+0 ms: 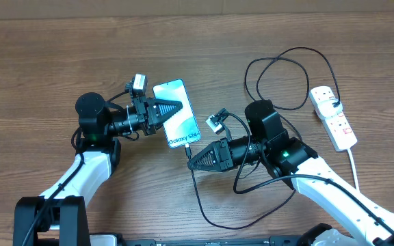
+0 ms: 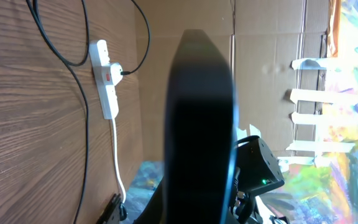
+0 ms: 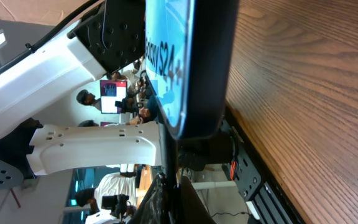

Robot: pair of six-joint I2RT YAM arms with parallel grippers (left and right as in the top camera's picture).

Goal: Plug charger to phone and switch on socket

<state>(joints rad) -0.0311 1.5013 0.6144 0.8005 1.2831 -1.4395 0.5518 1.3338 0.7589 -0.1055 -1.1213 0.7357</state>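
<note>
The phone (image 1: pixel 181 126) faces up at mid-table, "Galaxy S24+" near its lower short edge. My left gripper (image 1: pixel 175 108) is shut on its left long edge. In the left wrist view the phone (image 2: pixel 201 124) is a dark slab seen edge-on that fills the middle. My right gripper (image 1: pixel 189 162) is shut on the charger (image 1: pixel 198 198), a thin black cable, just below the phone's bottom edge. The right wrist view shows the charger (image 3: pixel 168 155) rising from my fingers to the phone (image 3: pixel 166 62); whether the plug tip is seated I cannot tell. The socket (image 1: pixel 334 116) lies at the far right.
The black cable loops wide behind the right arm and along the table's front. A white cord runs from the socket (image 2: pixel 104 78) toward the front edge. Cardboard walls stand at the back of the wooden table (image 1: pixel 60 55).
</note>
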